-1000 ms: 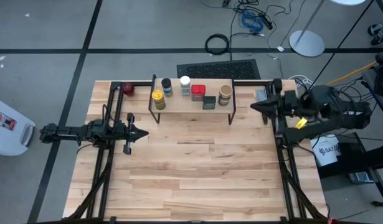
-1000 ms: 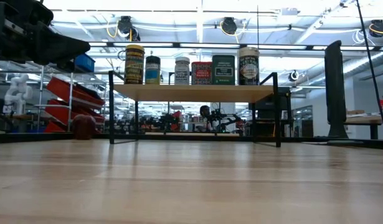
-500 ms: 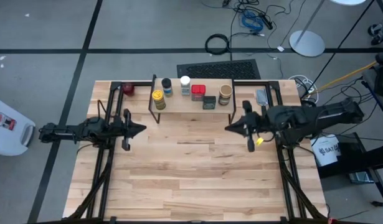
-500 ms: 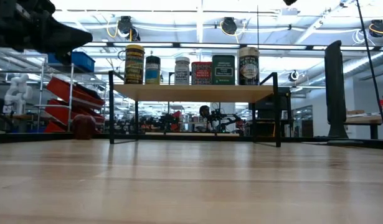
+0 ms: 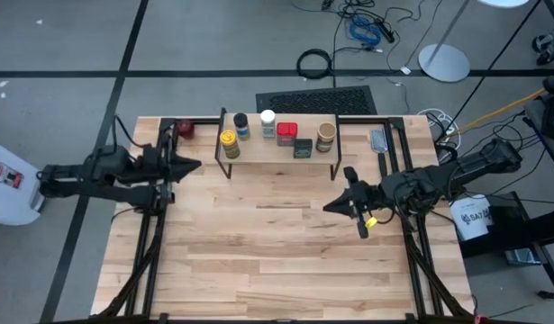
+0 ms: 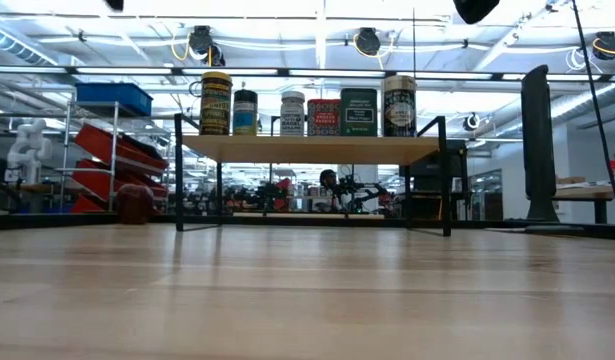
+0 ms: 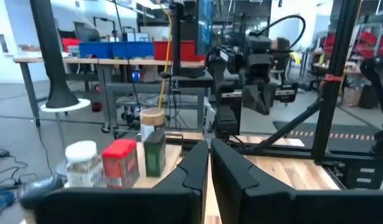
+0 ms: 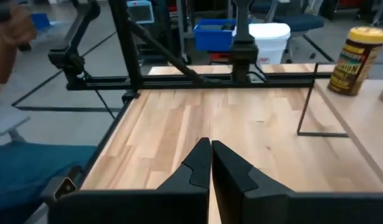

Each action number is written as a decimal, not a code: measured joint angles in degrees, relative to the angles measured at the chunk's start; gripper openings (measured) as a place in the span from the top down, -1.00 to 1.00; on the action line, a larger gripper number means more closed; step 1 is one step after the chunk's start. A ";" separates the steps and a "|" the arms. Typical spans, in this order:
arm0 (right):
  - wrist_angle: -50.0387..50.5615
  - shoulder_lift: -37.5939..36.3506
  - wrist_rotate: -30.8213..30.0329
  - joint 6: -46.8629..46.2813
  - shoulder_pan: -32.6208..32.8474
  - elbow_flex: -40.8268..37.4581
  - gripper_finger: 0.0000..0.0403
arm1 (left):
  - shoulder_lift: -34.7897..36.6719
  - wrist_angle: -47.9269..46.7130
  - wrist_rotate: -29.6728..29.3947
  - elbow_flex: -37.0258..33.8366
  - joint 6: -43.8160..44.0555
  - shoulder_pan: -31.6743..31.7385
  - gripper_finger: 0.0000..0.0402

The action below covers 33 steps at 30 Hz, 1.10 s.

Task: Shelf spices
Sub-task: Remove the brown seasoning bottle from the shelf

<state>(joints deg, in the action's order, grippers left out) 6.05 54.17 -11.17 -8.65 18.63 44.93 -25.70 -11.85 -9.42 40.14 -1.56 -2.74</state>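
Observation:
The shelf (image 5: 269,155) stands at the table's far middle on thin black legs. All six spices sit on its plank: yellow-topped jar (image 5: 229,142), dark jar (image 5: 241,125), white-capped jar (image 5: 267,123), red square tin (image 5: 286,133), dark tin (image 5: 302,148) and tan-topped jar (image 5: 325,137). They line up in the low view, from the yellow-topped jar (image 6: 216,103) to the tan-topped jar (image 6: 399,106). My left gripper (image 5: 197,165) is shut, left of the shelf, holding nothing. My right gripper (image 5: 329,207) is shut, near and right of the shelf, also holding nothing.
A small dark-red round object (image 5: 185,129) lies on the table left of the shelf. A small grey object (image 5: 377,139) lies at the far right. Black frame rails run along both table sides. A person's hand (image 8: 10,28) and blue-clad leg (image 8: 29,168) show beyond the table.
My right gripper has swung from the far right edge toward the table's middle and near edge, past the shelf's right end. My left gripper has risen out of the low view. The spices and the shelf have stayed put.

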 joint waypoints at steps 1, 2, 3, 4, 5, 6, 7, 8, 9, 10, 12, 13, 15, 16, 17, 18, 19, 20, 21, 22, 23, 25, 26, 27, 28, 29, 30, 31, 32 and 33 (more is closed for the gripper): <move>-0.30 0.04 -0.92 0.22 0.00 0.00 1.00 | -2.14 -0.40 0.40 2.16 -1.14 0.00 0.87; -0.46 0.06 -2.28 0.59 -0.02 0.00 1.00 | -4.29 -1.09 0.77 4.39 -2.44 0.00 0.87; -0.47 0.10 -3.51 1.02 -0.04 0.00 1.00 | -6.30 -1.80 0.97 6.37 -3.53 0.00 0.87; -0.55 0.11 -4.73 1.39 -0.04 0.00 1.00 | -8.24 -2.05 0.98 8.18 -4.60 -0.01 0.87; -0.76 0.11 -5.96 1.79 -0.04 0.00 1.00 | -10.24 -2.46 0.88 10.03 -5.66 -0.02 0.87; -0.86 0.11 -7.10 1.89 -0.06 0.00 1.00 | -11.93 -3.08 0.56 11.49 -6.76 0.00 0.87; -0.87 0.09 -8.03 1.98 -0.13 0.00 1.00 | -13.50 -3.83 0.36 12.49 -7.70 0.00 0.87; -0.92 0.10 -8.49 1.99 -0.15 0.00 1.00 | -14.93 -4.49 0.33 13.04 -8.16 0.00 0.87; -0.92 0.11 -8.62 1.95 -0.15 0.00 1.00 | -16.14 -4.88 0.31 13.33 -8.64 0.00 0.87; -1.03 0.11 -8.71 1.95 -0.15 0.00 1.00 | -17.19 -4.92 0.27 13.35 -9.39 0.00 0.87; -1.16 0.11 -8.71 1.93 -0.15 0.00 1.00 | -19.15 -5.61 -0.09 13.35 -10.49 -0.02 0.87; -1.16 0.11 -8.71 1.93 -0.15 0.00 1.00 | -20.13 -5.45 -0.92 13.34 -11.80 -0.02 0.87; -1.14 0.11 -8.80 1.98 -0.17 0.00 1.00 | -21.12 -4.96 -5.52 13.29 -15.28 -0.02 0.87; -1.15 0.14 -9.33 2.24 -0.21 0.00 1.00 | -21.26 -3.63 -9.44 13.31 -16.66 -0.02 0.87; -1.15 0.33 -10.45 2.42 -0.20 0.00 1.00 | -21.32 -2.40 -13.62 13.39 -18.13 -0.02 0.87; -1.16 0.57 -11.90 2.55 -0.20 0.01 1.00 | -21.39 -1.64 -17.03 13.42 -19.68 0.00 0.87; -1.10 0.93 -13.27 2.61 -0.20 0.02 1.00 | -21.41 -1.25 -19.19 13.42 -21.17 0.02 0.87; -1.10 1.37 -14.73 2.61 -0.22 0.02 1.00 | -21.41 -0.54 -19.98 13.42 -22.40 0.02 0.87; -1.13 1.87 -16.08 2.63 -0.22 0.02 1.00 | -21.44 0.59 -19.95 13.42 -23.19 0.00 0.87; -1.14 2.39 -17.29 2.63 -0.24 0.02 1.00 | -21.37 1.27 -19.94 13.42 -23.03 -0.01 0.87; -1.13 3.02 -18.11 2.65 -0.27 0.02 1.00 | -21.08 1.34 -19.75 13.42 -21.82 -0.16 0.87; -1.15 4.16 -19.30 2.64 -0.55 0.02 1.00 | -20.61 1.65 -18.72 13.42 -19.04 -0.63 0.87; -1.30 4.72 -19.63 2.37 -0.76 0.02 1.00 | -20.58 1.65 -18.21 13.42 -17.77 -0.74 0.87; -1.64 5.13 -20.18 1.77 -1.11 0.02 1.00 | -20.56 1.21 -17.37 13.54 -16.61 -0.74 0.86; -1.88 5.40 -20.54 0.99 -1.61 0.02 1.00 | -20.58 -0.24 -16.26 14.19 -15.31 -0.70 0.85; -2.00 5.53 -20.69 0.33 -2.14 0.02 1.00 | -20.58 -1.64 -14.66 15.09 -14.02 -0.68 0.83; -2.02 5.55 -20.78 -0.25 -2.62 0.02 1.00 | -20.63 -2.85 -12.69 15.80 -12.65 -0.66 0.80; -1.89 5.48 -20.86 -0.61 -3.17 0.12 1.00 | -20.68 -4.24 -10.49 16.15 -11.20 -0.64 0.75; -1.56 5.26 -20.84 -0.60 -3.97 0.52 1.00 | -20.69 -5.25 -8.77 16.23 -10.20 -0.66 0.69; -0.98 4.89 -20.45 -0.43 -4.93 1.31 1.00 | -20.70 -5.36 -7.73 16.28 -9.61 -0.66 0.62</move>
<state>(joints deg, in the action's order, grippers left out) 5.07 59.06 -31.63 -9.08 13.70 46.23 -46.40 -17.21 -17.15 56.43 -11.17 -3.40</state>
